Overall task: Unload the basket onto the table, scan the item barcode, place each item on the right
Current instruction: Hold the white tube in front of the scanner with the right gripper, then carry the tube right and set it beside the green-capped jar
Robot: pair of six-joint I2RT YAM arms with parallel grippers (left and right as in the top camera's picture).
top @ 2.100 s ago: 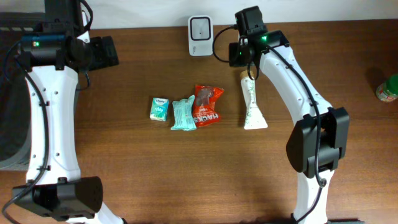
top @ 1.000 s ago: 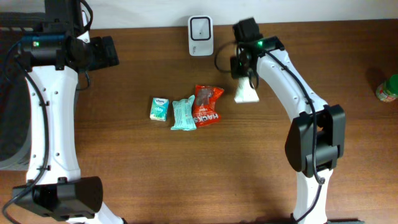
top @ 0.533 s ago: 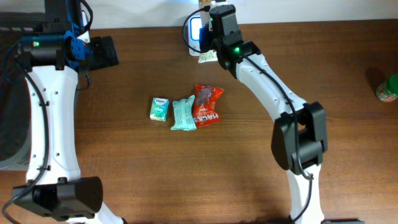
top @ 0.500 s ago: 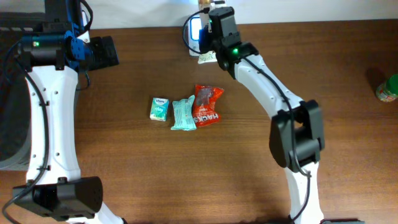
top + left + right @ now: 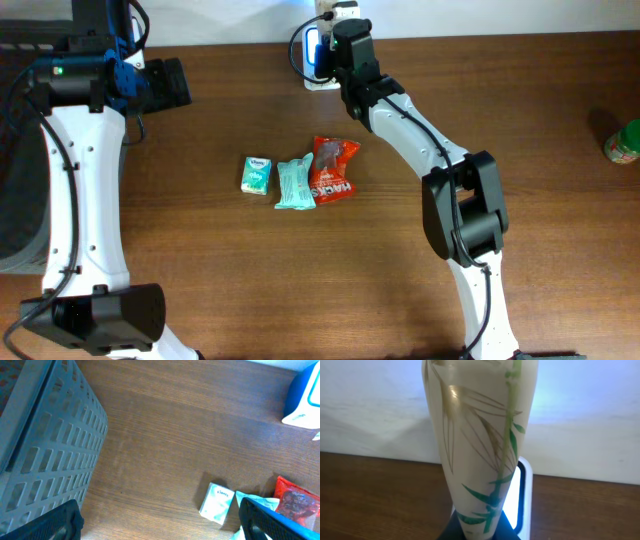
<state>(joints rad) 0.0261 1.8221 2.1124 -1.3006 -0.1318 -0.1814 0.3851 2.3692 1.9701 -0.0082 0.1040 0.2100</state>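
You've lifted the tube [image 5: 475,445] off the counter [image 5: 400,250] and swung your right gripper [image 5: 338,22] to the scanner [image 5: 521,492].

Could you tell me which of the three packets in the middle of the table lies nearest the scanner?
The red bag, at the row's right end; the teal packet and the white tissue pack lie further left.

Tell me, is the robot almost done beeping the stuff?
Done: the right gripper has the bamboo-print tube lifted. In hand: the tube is held in front of the lit scanner. Left: finishing the scan; the tissue pack, teal packet and red snack bag lie on the table, and I cannot tell whether they were scanned.
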